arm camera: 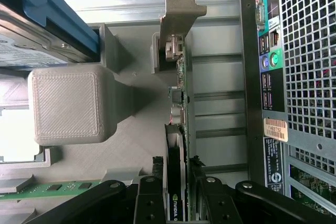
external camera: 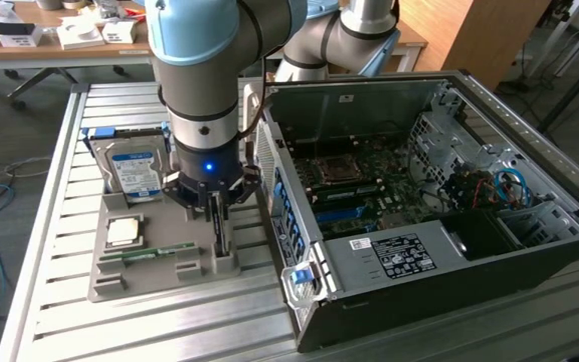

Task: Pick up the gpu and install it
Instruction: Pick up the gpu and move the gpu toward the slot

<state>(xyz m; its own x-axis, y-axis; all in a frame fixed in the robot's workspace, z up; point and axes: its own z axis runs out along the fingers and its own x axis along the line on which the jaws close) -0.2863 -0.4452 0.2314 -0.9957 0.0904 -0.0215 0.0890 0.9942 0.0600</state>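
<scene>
The gpu (external camera: 220, 240) stands on edge in slots of the grey printed holder (external camera: 184, 219), beside the open computer case (external camera: 400, 256). In the wrist view, the gpu (arm camera: 180, 82) is a thin dark board seen edge-on, with its pale tan bracket (arm camera: 178, 9) at the far end. My gripper (external camera: 216, 205) reaches straight down onto it. Its black fingers (arm camera: 156, 179) stand just clear of both faces of the card, so my gripper (arm camera: 177, 179) is not yet shut on the gpu. The card still rests in the holder.
The holder also carries a hard drive with a blue-white label (external camera: 133, 170), a square processor (external camera: 124, 230) and a green memory stick (external camera: 148, 253). The case's rear port panel (arm camera: 273, 61) stands close beside the card. The motherboard (external camera: 360, 188) lies exposed inside.
</scene>
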